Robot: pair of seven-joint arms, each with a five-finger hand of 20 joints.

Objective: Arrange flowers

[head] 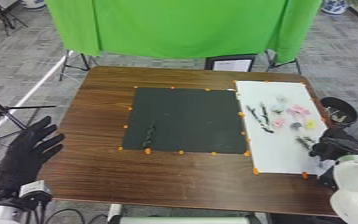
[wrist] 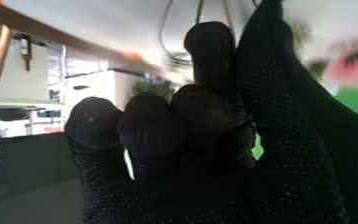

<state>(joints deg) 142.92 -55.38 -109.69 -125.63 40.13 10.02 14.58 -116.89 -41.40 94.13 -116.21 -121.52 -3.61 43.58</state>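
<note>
Flowers (head: 298,110) lie loosely spread on the white sheet (head: 278,162), probably so each can be taken singly; a dark sprig (head: 149,135) rests alone on the black mat (head: 193,117), likely the arranging area. The right hand (head: 337,145) is over the sheet's edge, near a leafy stem (head: 305,143); it is nearly closed, but whether it grips anything, I cannot tell. The left hand (head: 29,152) is open and empty beside the bench (head: 167,182).

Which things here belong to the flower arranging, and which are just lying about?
Part of the job: pink flowers, yellow flower and dark stems on the white sheet; dark sprig on the black mat.
Just around: green cloth, framed paper, tripod.
</note>
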